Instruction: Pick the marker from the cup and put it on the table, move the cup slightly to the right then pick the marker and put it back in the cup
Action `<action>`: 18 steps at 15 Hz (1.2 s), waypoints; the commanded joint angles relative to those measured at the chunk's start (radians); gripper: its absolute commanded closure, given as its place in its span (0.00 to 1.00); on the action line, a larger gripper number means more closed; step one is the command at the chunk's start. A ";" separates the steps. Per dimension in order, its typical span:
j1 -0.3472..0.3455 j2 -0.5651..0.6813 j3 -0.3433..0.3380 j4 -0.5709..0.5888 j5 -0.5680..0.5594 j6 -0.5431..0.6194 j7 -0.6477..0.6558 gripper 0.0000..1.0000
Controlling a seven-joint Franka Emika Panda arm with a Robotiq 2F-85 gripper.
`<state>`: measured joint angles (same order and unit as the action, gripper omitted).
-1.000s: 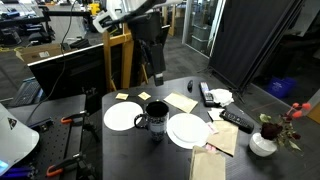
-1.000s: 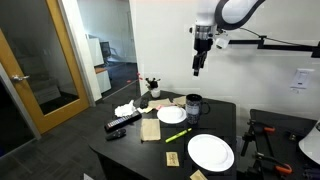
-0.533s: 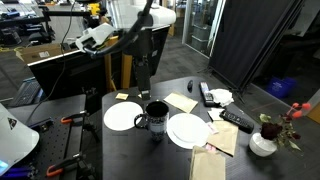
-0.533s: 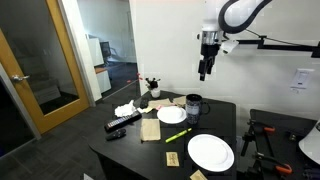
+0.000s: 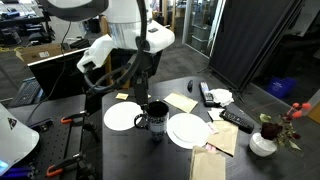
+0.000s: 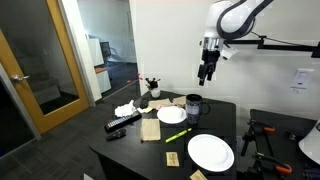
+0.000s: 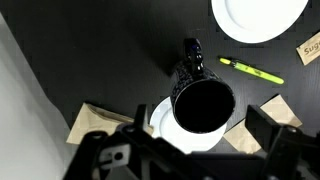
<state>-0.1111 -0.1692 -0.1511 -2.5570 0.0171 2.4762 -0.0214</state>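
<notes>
1. Since a second ago the arm has swung sideways and the claw has come a little lower. It is high above the bench, while everything on the bench lies as before.
2. Both jaws are spread wide with nothing between them, and the wrist view looks straight down into the cup.
3. Nearest in an exterior view is a large white plate, with pale sugar packets just beside it.
4. Behind that, the marker lies flat on bare bench, outside the cup. It sits between the large white plate and a second white plate, and the wrist view shows it clear of both.
5. The cup stands upright just beside the second white plate. Its handle, in the wrist view, points toward the top of the picture.
6. Level with these, off to the side, lie a brown napkin, a black remote and some crumpled white paper.
7. Farthest back, near the wall, stands a small flower vase, well apart from the cup.
</notes>
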 commanded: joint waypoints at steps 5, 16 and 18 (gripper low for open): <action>-0.009 0.083 -0.011 0.003 0.070 0.064 -0.048 0.00; -0.021 0.221 -0.003 0.044 0.056 0.156 -0.025 0.00; -0.022 0.245 -0.003 0.055 0.056 0.169 -0.026 0.00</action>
<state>-0.1224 0.0320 -0.1588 -2.5335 0.0630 2.6212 -0.0394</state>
